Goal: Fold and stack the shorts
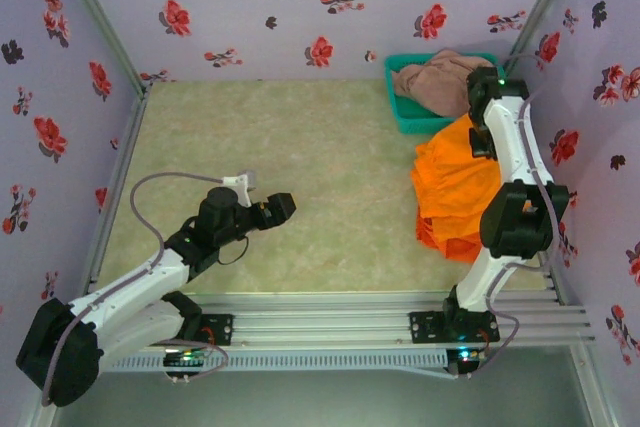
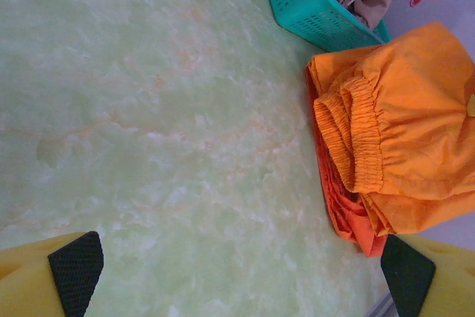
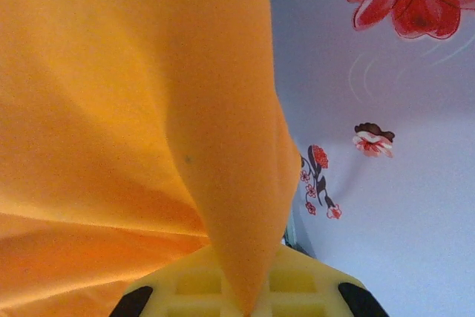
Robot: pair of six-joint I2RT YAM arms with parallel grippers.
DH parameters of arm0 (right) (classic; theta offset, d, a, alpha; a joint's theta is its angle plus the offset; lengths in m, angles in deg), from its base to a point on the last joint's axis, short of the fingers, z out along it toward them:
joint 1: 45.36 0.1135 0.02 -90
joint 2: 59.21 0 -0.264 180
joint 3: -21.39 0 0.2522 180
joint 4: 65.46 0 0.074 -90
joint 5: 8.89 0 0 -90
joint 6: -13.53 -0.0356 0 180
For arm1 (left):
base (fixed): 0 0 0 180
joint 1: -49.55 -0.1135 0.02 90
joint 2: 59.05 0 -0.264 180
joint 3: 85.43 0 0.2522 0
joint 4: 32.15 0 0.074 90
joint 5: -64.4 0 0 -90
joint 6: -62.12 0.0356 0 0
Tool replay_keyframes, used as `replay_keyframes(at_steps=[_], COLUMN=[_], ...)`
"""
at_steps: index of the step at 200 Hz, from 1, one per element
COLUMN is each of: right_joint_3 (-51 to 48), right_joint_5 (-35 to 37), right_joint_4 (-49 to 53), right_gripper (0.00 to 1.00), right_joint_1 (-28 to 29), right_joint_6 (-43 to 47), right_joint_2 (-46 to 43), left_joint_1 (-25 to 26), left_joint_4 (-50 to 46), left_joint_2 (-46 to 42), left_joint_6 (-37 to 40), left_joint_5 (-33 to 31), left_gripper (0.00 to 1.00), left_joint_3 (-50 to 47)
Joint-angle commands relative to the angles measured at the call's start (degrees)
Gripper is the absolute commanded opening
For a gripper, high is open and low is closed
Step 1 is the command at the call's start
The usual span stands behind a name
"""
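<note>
Pinching orange shorts [image 1: 455, 187], the right tool [image 3: 237, 304] seems mid-fold; left tool [image 2: 241, 276] spread; pink-brown shorts [image 1: 435, 82] lie bunched in basket [image 1: 410, 124].

L gripper [image 1: 280, 209] over bare table [image 1: 300, 137]; stacked shorts [image 1: 455, 192] well apart, ahead-right of it, w/ mesh basket [image 1: 400, 107] just beyond them. R gripper [image 1: 482, 142] sits at stack's far end, top layer's cloth caught in it. Basket directly behind R gripper, another pair of shorts [image 1: 435, 82] bunched inside. Wall [image 3: 386, 183] near, on its right.
</note>
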Motion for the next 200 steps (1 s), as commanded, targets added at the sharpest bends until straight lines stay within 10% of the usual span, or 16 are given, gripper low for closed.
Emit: replay_keyframes(at_steps=[1, 63, 95, 149, 200], right_joint_3=[-1.74, -0.71, -2.34, -17.95, -36.92], right_joint_5=[4.22, 7.33, -10.26, -55.99, -61.46], right_joint_4=[-3.14, -3.85, -8.67, -23.38, -35.66], right_gripper=[0.05, 0.65, 0.96, 0.99, 0.99], right_joint_1=[-1.84, -6.32, -6.33, -5.14, -1.24], right_joint_6=[0.33, -3.74, -4.97, -16.72, -22.98], right_joint_2=[1.3, 4.18, -4.67, -18.66, -20.92], left_joint_1=[-0.62, -0.58, -0.71, -0.74, -0.73], left_joint_4=[1.0, 0.57, 0.35, 1.0, 0.9], left_joint_2=[-0.84, -1.76, -2.15, -2.29, -2.55], left_joint_6=[-0.59, -1.07, -1.12, -1.2, -1.2], left_joint_5=[-0.03, 0.06, 0.06, -0.12, -0.12], left_gripper=[0.99, 0.99, 0.99, 1.0, 0.99], left_joint_3=[-0.36, -0.62, -0.8, -0.74, -0.71])
